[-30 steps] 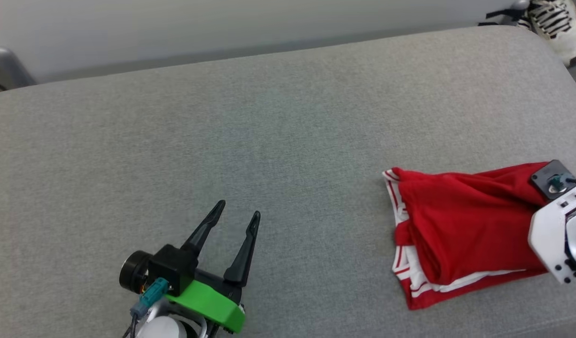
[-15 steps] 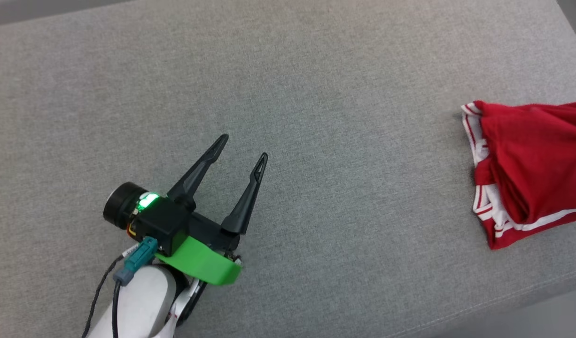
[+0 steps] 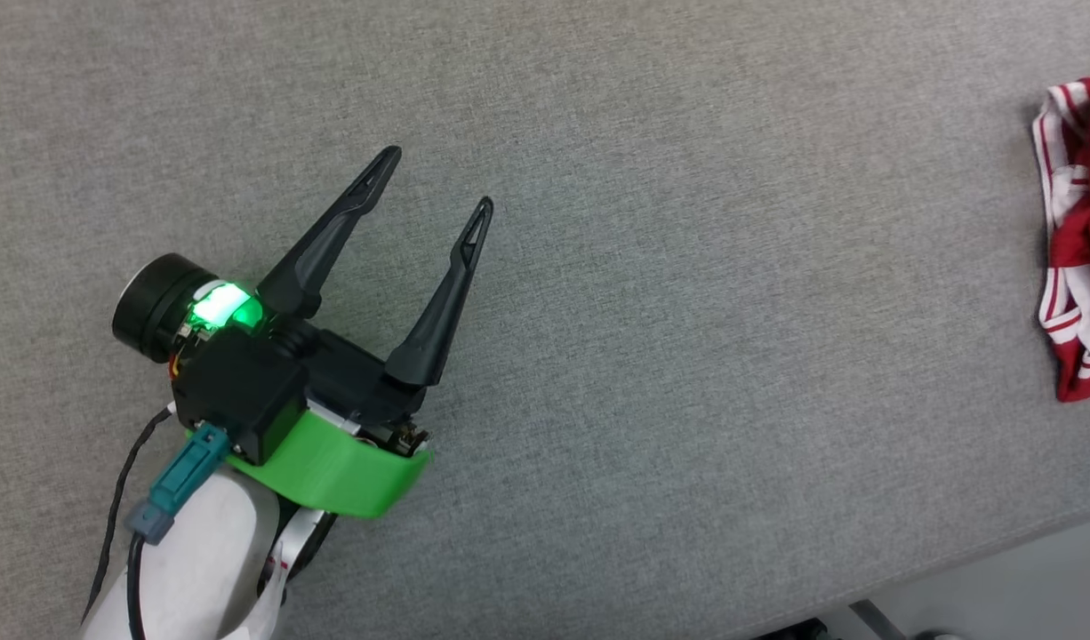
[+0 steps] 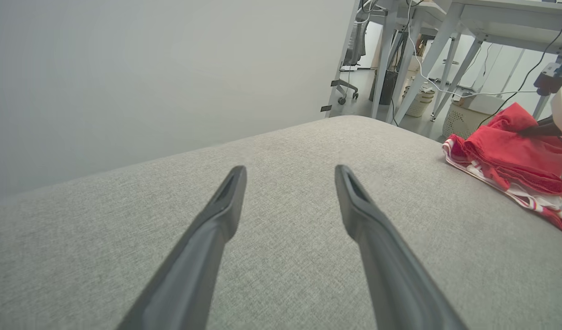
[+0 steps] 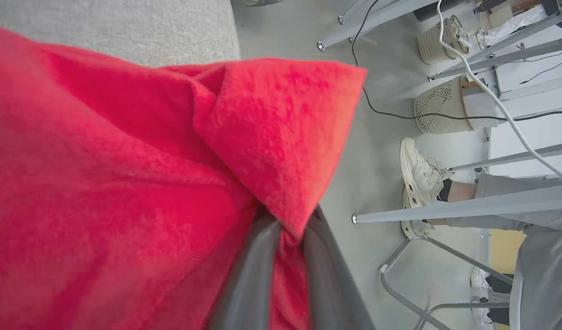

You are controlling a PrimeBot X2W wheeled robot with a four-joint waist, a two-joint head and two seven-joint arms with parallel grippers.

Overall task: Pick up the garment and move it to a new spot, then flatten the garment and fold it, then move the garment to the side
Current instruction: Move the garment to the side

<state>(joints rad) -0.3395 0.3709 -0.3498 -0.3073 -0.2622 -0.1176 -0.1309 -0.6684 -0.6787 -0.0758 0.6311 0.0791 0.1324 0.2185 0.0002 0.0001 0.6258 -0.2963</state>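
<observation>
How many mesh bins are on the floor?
2. One mesh bin stands on the floor beside a white box. The second mesh bin is beyond it, near the right wrist view's top edge. Others may be hidden behind the garment.

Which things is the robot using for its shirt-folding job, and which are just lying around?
For the job:
- red shirt
- right gripper, shut on a fold of the shirt
- left gripper, open and empty
- grey cushion, where the shirt lies

Just lying around:
- basket
- a person's shoe
- table leg
</observation>
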